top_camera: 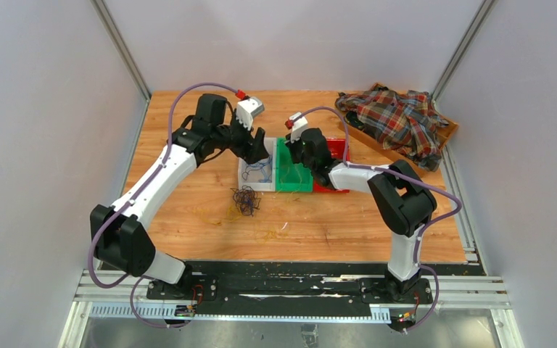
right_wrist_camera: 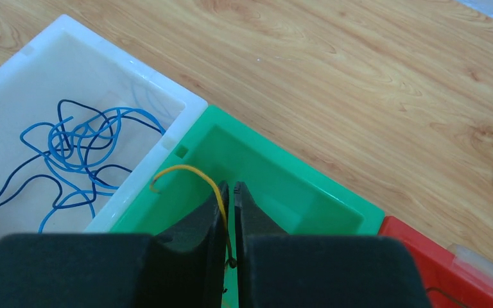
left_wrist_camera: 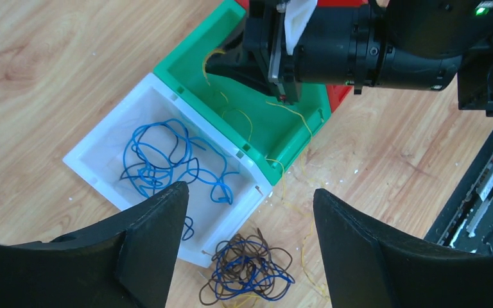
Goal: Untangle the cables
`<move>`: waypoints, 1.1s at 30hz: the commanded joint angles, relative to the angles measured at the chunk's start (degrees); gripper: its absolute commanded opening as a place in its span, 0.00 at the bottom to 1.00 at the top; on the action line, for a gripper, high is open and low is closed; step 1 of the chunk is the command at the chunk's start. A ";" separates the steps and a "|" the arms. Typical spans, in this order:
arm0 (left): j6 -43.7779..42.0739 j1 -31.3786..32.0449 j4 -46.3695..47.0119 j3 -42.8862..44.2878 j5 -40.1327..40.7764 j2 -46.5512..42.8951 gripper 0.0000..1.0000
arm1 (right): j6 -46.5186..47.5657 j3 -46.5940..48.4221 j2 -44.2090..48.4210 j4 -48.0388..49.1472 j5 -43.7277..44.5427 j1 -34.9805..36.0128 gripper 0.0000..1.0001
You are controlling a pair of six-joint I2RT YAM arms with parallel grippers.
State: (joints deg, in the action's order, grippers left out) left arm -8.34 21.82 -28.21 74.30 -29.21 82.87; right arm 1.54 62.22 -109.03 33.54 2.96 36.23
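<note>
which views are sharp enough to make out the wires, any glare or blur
top view: even light, no glare, but the clump is only a dark scribble; left wrist: blue wires crisp, left fingers featureless black; right wrist: yellow wire clear, right fingers slightly soft up close.

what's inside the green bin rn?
Loose yellow wires lie in the green bin. The right gripper, shut on one yellow wire, hangs over it and covers part of the floor; anything under it is hidden.
</note>
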 commanded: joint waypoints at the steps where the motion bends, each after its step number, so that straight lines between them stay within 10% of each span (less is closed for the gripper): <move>1: -0.98 -0.74 1.45 3.45 0.67 -1.12 0.75 | -0.24 1.26 0.36 -3.99 -0.45 0.95 0.21; 6: -2.30 -1.46 0.90 4.97 0.56 -1.69 0.75 | -0.31 3.14 2.37 -8.46 0.16 0.63 0.52; 12: -3.05 -2.55 -0.18 6.11 -0.35 -2.23 0.75 | -1.58 5.16 6.50 -13.71 -2.32 -0.35 0.62; 33: -4.38 -7.26 -6.60 13.73 -3.80 -1.34 0.72 | 25.19 -13.65 26.59 -25.09 -16.56 14.57 0.62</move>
State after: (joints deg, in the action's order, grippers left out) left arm -12.23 15.68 -33.39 86.15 -31.29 82.46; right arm 19.66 48.97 -81.87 11.62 -12.03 48.18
